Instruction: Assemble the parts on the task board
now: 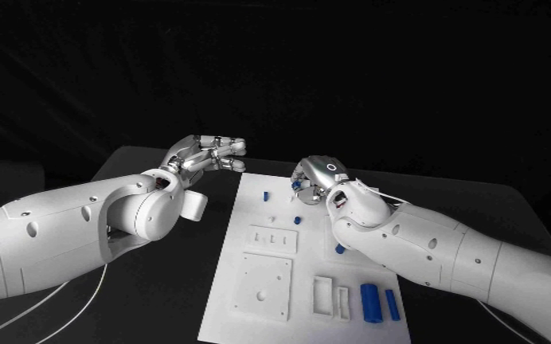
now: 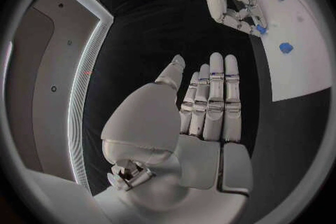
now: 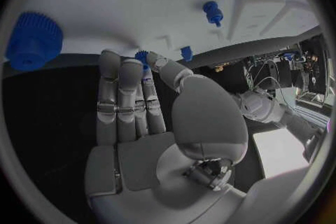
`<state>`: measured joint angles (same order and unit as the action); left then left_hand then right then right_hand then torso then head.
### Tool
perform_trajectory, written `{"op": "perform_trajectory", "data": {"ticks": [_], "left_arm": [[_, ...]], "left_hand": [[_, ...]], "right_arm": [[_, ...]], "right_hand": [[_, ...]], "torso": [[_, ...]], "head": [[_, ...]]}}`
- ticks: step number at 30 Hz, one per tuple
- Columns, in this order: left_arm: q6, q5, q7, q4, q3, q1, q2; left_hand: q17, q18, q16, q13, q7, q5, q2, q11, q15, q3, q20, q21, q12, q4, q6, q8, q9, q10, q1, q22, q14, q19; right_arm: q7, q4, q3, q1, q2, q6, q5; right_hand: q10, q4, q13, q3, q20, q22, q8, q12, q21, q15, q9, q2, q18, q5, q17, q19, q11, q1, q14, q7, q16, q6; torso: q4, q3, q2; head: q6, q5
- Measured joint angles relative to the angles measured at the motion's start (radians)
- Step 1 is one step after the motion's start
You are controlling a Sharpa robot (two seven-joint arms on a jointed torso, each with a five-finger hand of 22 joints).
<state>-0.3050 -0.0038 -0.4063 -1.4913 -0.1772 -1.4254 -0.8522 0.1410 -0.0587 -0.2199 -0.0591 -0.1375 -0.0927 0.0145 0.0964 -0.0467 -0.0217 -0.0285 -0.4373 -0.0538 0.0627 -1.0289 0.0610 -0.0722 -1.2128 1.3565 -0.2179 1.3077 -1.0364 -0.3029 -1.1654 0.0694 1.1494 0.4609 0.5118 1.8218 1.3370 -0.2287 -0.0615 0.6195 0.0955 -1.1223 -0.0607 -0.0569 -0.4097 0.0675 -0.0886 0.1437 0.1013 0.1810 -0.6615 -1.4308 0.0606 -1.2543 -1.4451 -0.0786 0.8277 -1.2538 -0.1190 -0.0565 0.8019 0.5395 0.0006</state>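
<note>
The white task board [image 1: 259, 280] lies in the middle of the black table. My right hand [image 1: 319, 177] hovers over the middle of its far edge and pinches a small blue part [image 3: 143, 56] between thumb and fingertip; the same part [image 2: 260, 28] shows at that hand's fingertips [image 2: 246, 18] in the left wrist view. A blue gear [image 3: 33, 41] and a blue peg [image 3: 212, 12] lie on the board beyond the fingers. My left hand [image 1: 207, 155] hangs off the board's far left corner, its fingers [image 2: 213, 95] straight, side by side, and holding nothing.
More blue parts stand on the board: one near the far edge [image 1: 267, 197], one at mid-board [image 1: 298, 220], and two cylinders [image 1: 369, 302] at the near right. White raised blocks [image 1: 267, 284] occupy the board's near half. Black table [image 1: 172, 280] surrounds it.
</note>
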Motion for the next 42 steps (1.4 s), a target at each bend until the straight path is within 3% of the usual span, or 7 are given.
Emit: {"op": "perform_trajectory", "data": {"ticks": [11, 16, 21, 25, 29, 37, 42], "left_arm": [[0.002, -0.001, 0.004, 0.007, 0.000, -0.001, 0.006], [0.003, -0.002, 0.006, 0.008, 0.000, -0.001, 0.006], [0.003, -0.002, 0.006, 0.008, 0.000, -0.001, 0.006], [0.004, -0.002, 0.007, 0.010, 0.000, -0.001, 0.005], [0.004, -0.002, 0.007, 0.011, 0.000, -0.001, 0.004], [0.005, -0.002, 0.007, 0.015, -0.001, -0.001, -0.001], [0.006, -0.001, 0.007, 0.025, -0.001, -0.001, -0.003]], "left_hand": [[0.000, 0.000, 0.000, 0.000, 0.000, 0.000, 0.000, 0.000, 0.000, 0.000, 0.000, 0.000, 0.000, 0.000, 0.000, 0.000, 0.000, 0.000, 0.000, 0.000, 0.000, 0.000], [-0.001, 0.000, 0.000, 0.000, 0.000, 0.000, 0.000, 0.000, 0.000, 0.000, 0.000, 0.000, 0.000, 0.000, 0.000, 0.000, 0.000, 0.000, 0.000, 0.001, 0.000, 0.000], [-0.001, 0.000, 0.000, 0.000, 0.000, 0.000, 0.000, 0.000, 0.000, 0.000, 0.000, 0.000, 0.000, 0.000, 0.000, 0.000, 0.000, 0.000, 0.000, 0.001, 0.000, 0.000], [-0.001, 0.000, 0.000, 0.000, -0.003, -0.015, 0.005, -0.004, 0.000, -0.006, 0.002, 0.000, 0.000, 0.006, 0.003, 0.000, 0.000, 0.003, 0.005, 0.001, 0.000, 0.002], [-0.001, 0.000, 0.000, 0.000, -0.003, -0.015, 0.005, -0.004, 0.000, -0.006, 0.003, 0.000, 0.000, 0.006, 0.004, 0.000, 0.000, 0.003, 0.005, 0.001, 0.000, 0.004], [-0.002, 0.000, 0.000, 0.000, -0.003, -0.015, 0.005, -0.004, 0.000, -0.012, 0.000, -0.008, 0.000, 0.012, 0.004, 0.000, 0.000, 0.003, 0.005, 0.001, 0.000, 0.008], [-0.002, 0.000, 0.000, 0.000, -0.003, -0.015, 0.005, -0.004, 0.000, -0.012, 0.000, -0.008, 0.000, 0.012, 0.004, 0.000, 0.000, 0.003, 0.005, 0.001, 0.000, 0.008]], "right_arm": [[0.008, 0.008, 0.000, 0.001, -0.004, 0.001, 0.000], [0.015, 0.014, -0.001, -0.001, -0.004, -0.001, -0.009], [0.022, 0.014, -0.001, -0.002, 0.002, 0.005, -0.031], [0.024, -0.004, -0.001, -0.002, 0.015, 0.016, -0.047], [0.024, -0.039, 0.001, -0.002, 0.042, 0.029, -0.061], [0.023, -0.134, 0.055, -0.002, 0.139, 0.040, -0.088], [0.024, -0.185, 0.076, -0.001, 0.210, 0.032, -0.114]], "right_hand": [[0.000, 0.001, -0.007, -0.010, -0.001, -0.010, 0.001, 0.001, 0.015, 0.000, 0.002, -0.002, 0.000, 0.000, 0.004, -0.006, 0.000, -0.002, 0.000, -0.005, 0.000, 0.006], [-0.032, 0.036, -0.005, -0.049, -0.008, -0.002, 0.000, 0.001, 0.040, -0.006, 0.018, -0.002, 0.007, -0.054, 0.011, -0.014, -0.026, 0.016, 0.006, -0.015, -0.002, 0.076], [-0.192, 0.103, 0.000, -0.193, -0.051, 0.049, 0.000, -0.004, 0.094, -0.045, 0.022, 0.048, 0.020, -0.079, 0.037, -0.031, 0.023, 0.030, -0.002, -0.041, -0.020, 0.156], [-0.227, 0.148, -0.001, -0.290, -0.055, 0.075, 0.000, -0.004, 0.120, -0.045, 0.022, 0.061, 0.030, -0.057, 0.050, -0.034, 0.030, -0.006, -0.002, -0.039, -0.020, 0.168], [-0.228, 0.163, 0.000, -0.300, -0.055, 0.077, 0.000, -0.004, 0.120, -0.045, 0.022, 0.056, 0.030, -0.034, 0.051, -0.034, 0.030, -0.020, -0.002, -0.037, -0.015, 0.169], [-0.183, 0.170, 0.000, -0.270, -0.055, 0.067, 0.000, -0.004, 0.120, -0.045, 0.022, 0.060, 0.030, -0.014, 0.051, -0.034, 0.020, -0.024, -0.002, -0.039, 0.000, 0.167], [-0.059, 0.171, -0.004, -0.236, -0.038, 0.047, 0.000, -0.004, 0.115, -0.027, 0.022, 0.069, 0.030, 0.010, 0.040, -0.036, -0.010, -0.005, 0.000, -0.039, 0.020, 0.168]], "torso": [[-0.0003, -0.0041, 0.006], [-0.0004, -0.0053, 0.007], [-0.0011, -0.0053, 0.007], [-0.0011, -0.0047, 0.007], [0.0000, -0.0040, 0.007], [0.0095, -0.0021, 0.003], [0.0219, 0.0019, -0.002]], "head": [[0.002, -0.004], [0.003, -0.005], [0.001, -0.005], [-0.001, -0.005], [-0.004, -0.005], [-0.010, -0.002], [-0.014, -0.001]]}}
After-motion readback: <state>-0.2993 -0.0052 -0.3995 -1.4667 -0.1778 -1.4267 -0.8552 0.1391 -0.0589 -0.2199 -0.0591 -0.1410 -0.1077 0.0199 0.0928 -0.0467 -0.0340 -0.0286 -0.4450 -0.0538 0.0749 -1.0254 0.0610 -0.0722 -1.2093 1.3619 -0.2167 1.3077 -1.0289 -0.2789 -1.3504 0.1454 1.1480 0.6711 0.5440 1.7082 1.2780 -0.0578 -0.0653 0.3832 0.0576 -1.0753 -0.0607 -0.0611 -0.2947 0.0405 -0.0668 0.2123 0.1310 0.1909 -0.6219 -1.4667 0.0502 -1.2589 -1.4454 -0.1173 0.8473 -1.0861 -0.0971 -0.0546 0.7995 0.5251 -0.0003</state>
